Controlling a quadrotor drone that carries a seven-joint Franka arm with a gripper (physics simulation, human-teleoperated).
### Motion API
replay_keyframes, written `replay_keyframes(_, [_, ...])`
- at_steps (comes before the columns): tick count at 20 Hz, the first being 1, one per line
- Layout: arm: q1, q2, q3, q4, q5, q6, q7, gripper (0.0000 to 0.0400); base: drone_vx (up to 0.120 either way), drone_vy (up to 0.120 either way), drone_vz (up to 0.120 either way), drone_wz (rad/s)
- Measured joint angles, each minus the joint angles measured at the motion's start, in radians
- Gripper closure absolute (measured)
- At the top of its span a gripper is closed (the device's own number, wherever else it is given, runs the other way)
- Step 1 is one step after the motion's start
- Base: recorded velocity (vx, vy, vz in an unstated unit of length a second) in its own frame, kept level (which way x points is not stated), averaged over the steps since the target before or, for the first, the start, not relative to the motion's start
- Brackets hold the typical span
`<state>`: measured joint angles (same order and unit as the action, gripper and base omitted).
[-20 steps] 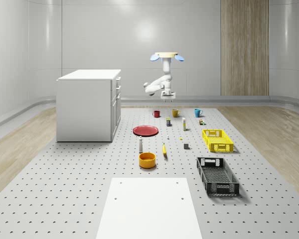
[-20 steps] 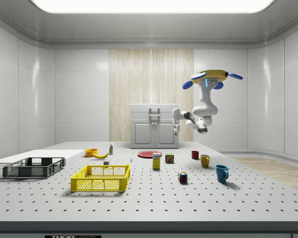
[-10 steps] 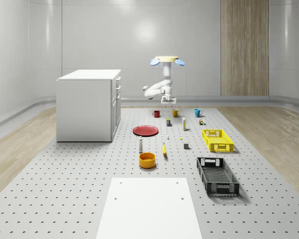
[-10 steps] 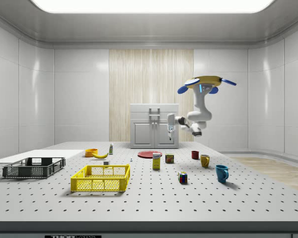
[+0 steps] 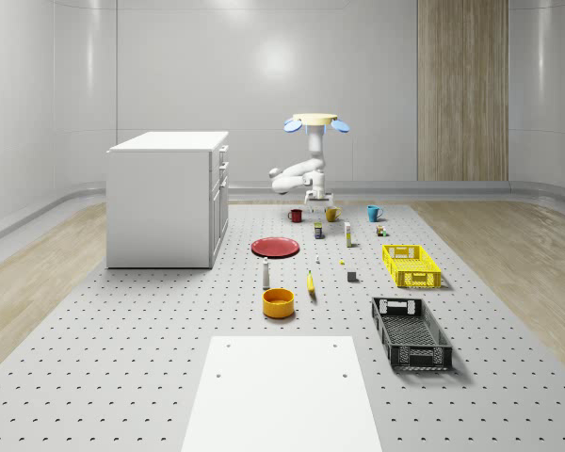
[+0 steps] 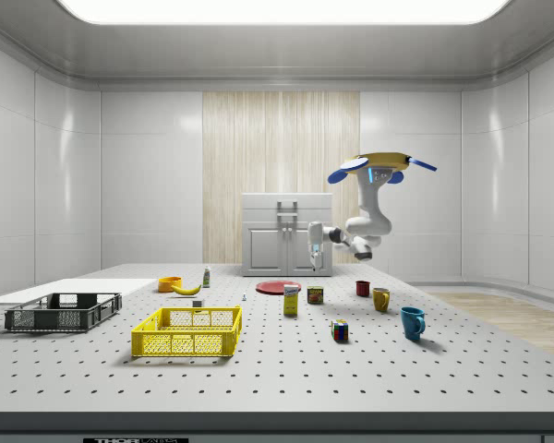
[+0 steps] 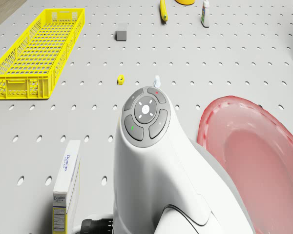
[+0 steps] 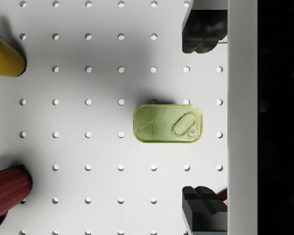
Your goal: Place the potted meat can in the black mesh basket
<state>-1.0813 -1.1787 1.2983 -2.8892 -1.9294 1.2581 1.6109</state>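
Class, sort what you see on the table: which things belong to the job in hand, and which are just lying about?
Belongs to the job: potted meat can, black mesh basket, gripper.

Lying about: yellow crate, red plate, banana, orange bowl, blue mug, sugar box.

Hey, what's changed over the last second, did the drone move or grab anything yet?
The drone has come down and drifted toward the side view's left, bringing the gripper lower over the potted meat can. The fingers are open either side of it; nothing is grasped. The can, black mesh basket and other items stayed put.
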Motion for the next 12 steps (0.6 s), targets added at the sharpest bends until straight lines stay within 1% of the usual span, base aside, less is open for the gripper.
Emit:
replay_keyframes(5, [-0.008,-0.024,0.007,0.002,0.012,0.022,0.007,0.0,0.0,0.0,-0.12,0.0])
replay_keyframes(7, [-0.011,-0.033,0.01,0.002,0.017,0.03,0.01,0.0,0.0,-0.08,-0.12,0.0])
replay_keyframes(11, [-0.016,-0.051,0.015,0.004,0.026,0.047,0.015,0.0,0.0,0.0,-0.12,0.0])
replay_keyframes(12, [-0.018,-0.056,0.016,0.004,0.028,0.051,0.017,0.0,0.0,0.0,-0.04,0.0])
